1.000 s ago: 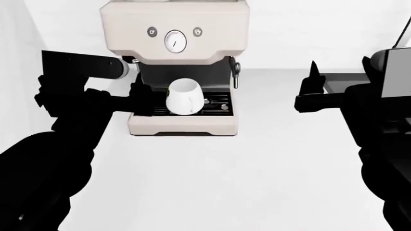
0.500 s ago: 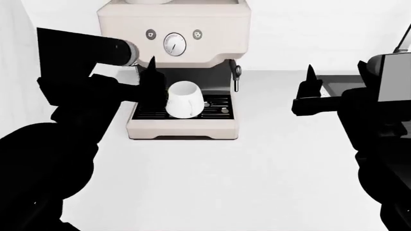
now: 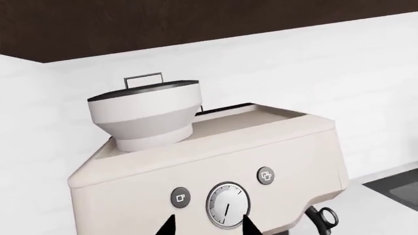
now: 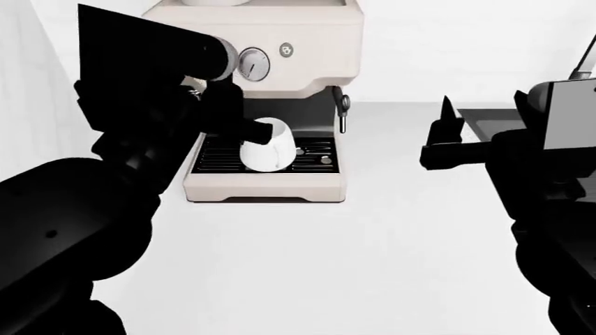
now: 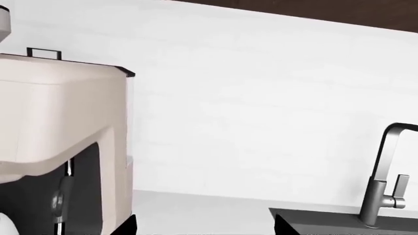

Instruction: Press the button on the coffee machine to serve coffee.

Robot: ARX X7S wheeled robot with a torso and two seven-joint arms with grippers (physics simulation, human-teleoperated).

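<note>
The left tool (image 3: 207, 226), fingers spread, faces the coffee machine (image 3: 216, 161); next it should press the left button (image 3: 180, 197).

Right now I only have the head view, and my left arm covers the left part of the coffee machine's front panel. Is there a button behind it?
Observer: Yes. The left wrist view shows a small grey button with a cup icon on the coffee machine, beside the round dial.
Operator: Where are the left fingers?
Observer: The left fingers are spread apart; one tip lines up with that button, the other with the dial's far edge.
Operator: Anything on top of the machine?
Observer: A white hopper with a dark lid.
</note>
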